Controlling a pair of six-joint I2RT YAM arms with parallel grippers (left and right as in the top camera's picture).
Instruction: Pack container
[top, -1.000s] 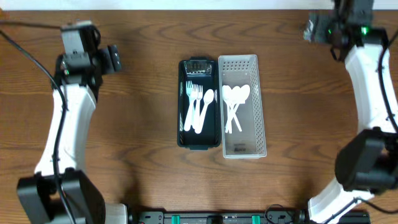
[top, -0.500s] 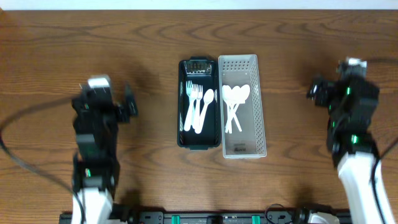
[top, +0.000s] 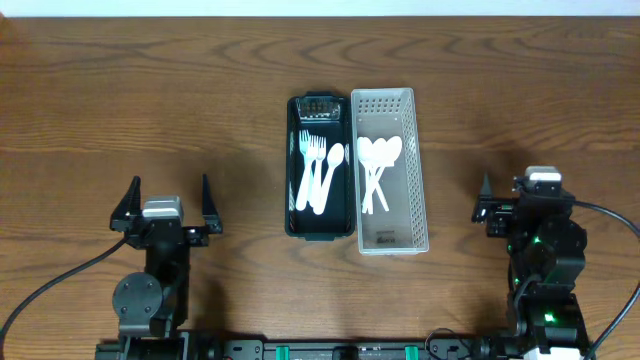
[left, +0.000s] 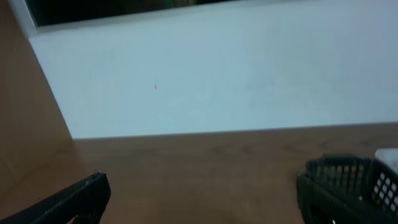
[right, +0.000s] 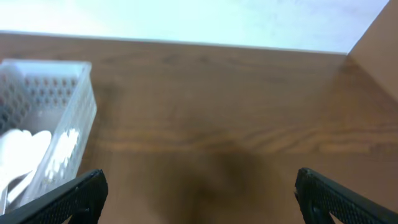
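A black tray (top: 293, 225) at the table's middle holds white plastic forks (top: 314, 170). Touching its right side, a white perforated bin (top: 418, 200) holds white plastic spoons (top: 377, 165). My left gripper (top: 166, 200) is open and empty near the front left, well apart from the tray. My right gripper (top: 520, 195) is open and empty near the front right. The left wrist view shows the open fingers (left: 199, 199) over bare wood with the black tray (left: 348, 177) at the right edge. The right wrist view shows open fingers (right: 199, 199) and the white bin (right: 56, 118) with spoons (right: 18, 152) at the left.
A pale wall (left: 217, 68) runs along the table's far edge. Brown wooden table (top: 200, 90) spreads on both sides of the two containers.
Both arms have drawn back from the far corners to the front edge of the table, grippers held well above it. Both grippers stay open and empty. The tray and bin have not moved.
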